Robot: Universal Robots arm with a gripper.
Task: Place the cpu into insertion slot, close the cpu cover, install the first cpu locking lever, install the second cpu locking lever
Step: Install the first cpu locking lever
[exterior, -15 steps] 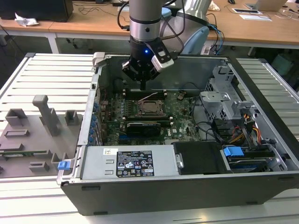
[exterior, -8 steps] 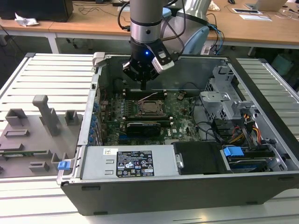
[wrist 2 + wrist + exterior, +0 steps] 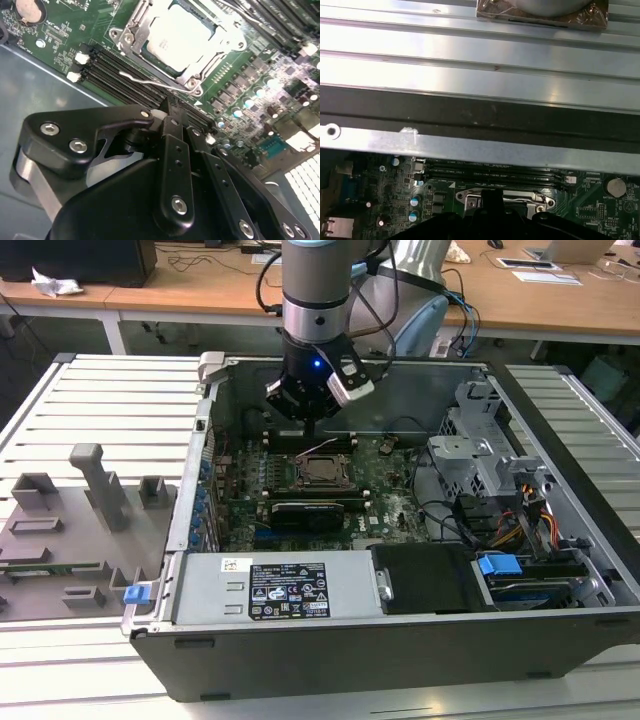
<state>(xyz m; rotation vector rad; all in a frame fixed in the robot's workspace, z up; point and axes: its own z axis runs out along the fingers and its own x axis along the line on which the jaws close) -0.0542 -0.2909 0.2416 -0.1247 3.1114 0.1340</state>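
Pincer [image 3: 172, 107] seen pinched to narrow tip, nothing held. In exterior view, pincer [image 3: 309, 428] hung at upper centre of frame, inside open computer case [image 3: 200, 640]. Thin wire locking lever [image 3: 150, 81] found just beyond tip, laid along memory slots [image 3: 112, 65]; contact cannot be told. Cpu [image 3: 177, 37] seated in insertion slot [image 3: 144, 49], top centre of second wrist view. Cpu cover [image 3: 135, 22] closed flat around it. Green motherboard [image 3: 60, 30] spread beneath. Case set on slatted worktop [image 3: 100, 390]; grey fixture tray [image 3: 60, 530] placed at frame left.
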